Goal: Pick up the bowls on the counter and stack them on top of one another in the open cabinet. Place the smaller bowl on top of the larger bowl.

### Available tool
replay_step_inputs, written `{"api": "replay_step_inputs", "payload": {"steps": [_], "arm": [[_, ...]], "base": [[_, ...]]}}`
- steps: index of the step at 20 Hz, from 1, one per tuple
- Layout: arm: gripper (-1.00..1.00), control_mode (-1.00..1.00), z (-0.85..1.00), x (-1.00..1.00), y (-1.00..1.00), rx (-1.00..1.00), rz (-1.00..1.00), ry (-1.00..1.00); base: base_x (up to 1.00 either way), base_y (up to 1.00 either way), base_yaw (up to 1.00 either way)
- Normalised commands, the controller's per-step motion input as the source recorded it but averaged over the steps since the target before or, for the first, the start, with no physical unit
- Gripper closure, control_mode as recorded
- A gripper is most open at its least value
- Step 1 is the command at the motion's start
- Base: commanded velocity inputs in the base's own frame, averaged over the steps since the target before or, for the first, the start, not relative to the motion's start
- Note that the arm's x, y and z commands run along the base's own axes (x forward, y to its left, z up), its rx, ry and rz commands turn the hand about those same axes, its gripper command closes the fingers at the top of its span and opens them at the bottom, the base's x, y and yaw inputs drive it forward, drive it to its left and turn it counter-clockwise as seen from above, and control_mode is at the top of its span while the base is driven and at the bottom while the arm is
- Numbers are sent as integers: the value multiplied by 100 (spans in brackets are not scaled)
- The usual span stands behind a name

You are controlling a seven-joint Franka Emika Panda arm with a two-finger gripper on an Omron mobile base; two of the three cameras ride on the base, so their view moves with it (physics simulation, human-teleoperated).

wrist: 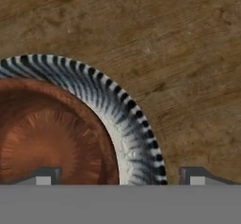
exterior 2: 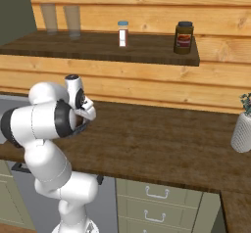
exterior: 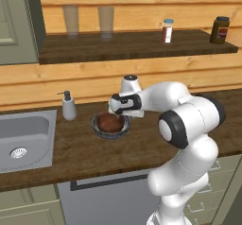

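- At centre of the left base view, the red bowl sits nested in the grey bowl on the tabletop, not in the cabinet; the tool hovers above.
- Left in the right base view, the arm hides the bowls.
- In the hand view, the tool is wide open, holding nothing, straddling both rims, probably to lift the stack together.

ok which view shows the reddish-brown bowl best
The hand view: the smaller bowl fills the lower left, nested in the larger bowl, close up. The left base view shows it small, partly behind the hand. In the right base view the arm blocks it.
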Motion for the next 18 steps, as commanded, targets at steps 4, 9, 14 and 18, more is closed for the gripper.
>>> {"api": "replay_step_inputs", "payload": {"steps": [4, 9, 14, 18], "arm": [[-100, -100, 0, 0, -53, 7, 0, 9], [-100, -100, -10, 0, -4, 1, 1, 6], [-100, -100, -30, 0, -15, 0, 3, 10], [-100, -100, 0, 0, -4, 0, 0, 0]], "base": [[0, 0, 0], [0, 0, 0], [0, 0, 0], [0, 0, 0]]}}
